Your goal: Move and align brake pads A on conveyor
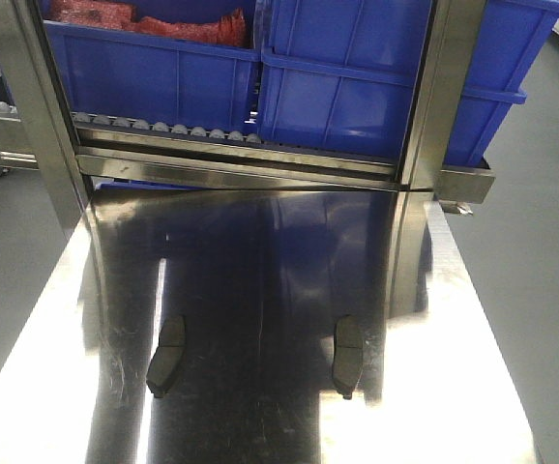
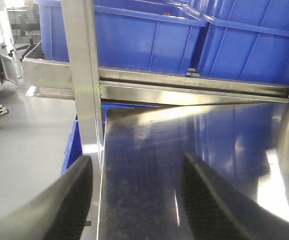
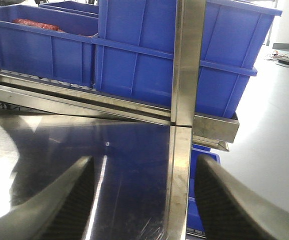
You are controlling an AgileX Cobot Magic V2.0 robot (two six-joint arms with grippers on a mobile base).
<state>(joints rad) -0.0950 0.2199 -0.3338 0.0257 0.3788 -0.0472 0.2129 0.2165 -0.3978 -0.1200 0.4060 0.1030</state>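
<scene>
**ITEM: brake pads A, move/align job, status at this moment**

- **Task thing, loc.:** 2 brake pads on the steel desk [image 1: 473, 387], front view. Left pad [image 1: 166, 356] and right pad [image 1: 347, 356] lie flat and well apart, about level w/ each other. Long sides run away from you. Left pad leans a touch to the right at its far end. No other pads in view.
- **Conveyor:** not in any view. No black belt or red stripe seen.
- **Progress (est.):** nothing delivered and neither pad gripped. Looks like the start: pick-up, carry and align all left to do.
- **Left fingers** [image 2: 59, 205]: spread wide, nothing between. They sit at the desk's left edge, one finger over the floor and one over steel.
- **Right fingers** [image 3: 64, 205]: spread wide, empty. They straddle the desk's right edge the same way.
- **Edges:** the far end of the desk is closed off by the roller rack [image 1: 163, 129], which carries blue bins [image 1: 357, 87]. Steel uprights [image 1: 434, 97] stand at the far corners. Left and right sides drop straight to the floor w/ no lip visible.
- **Open room:** bare steel all round both pads and between them, so you've space to come down from above. Keep clear of the uprights when swinging inward. Glare and reflections on the steel may hide the pad outlines.
</scene>
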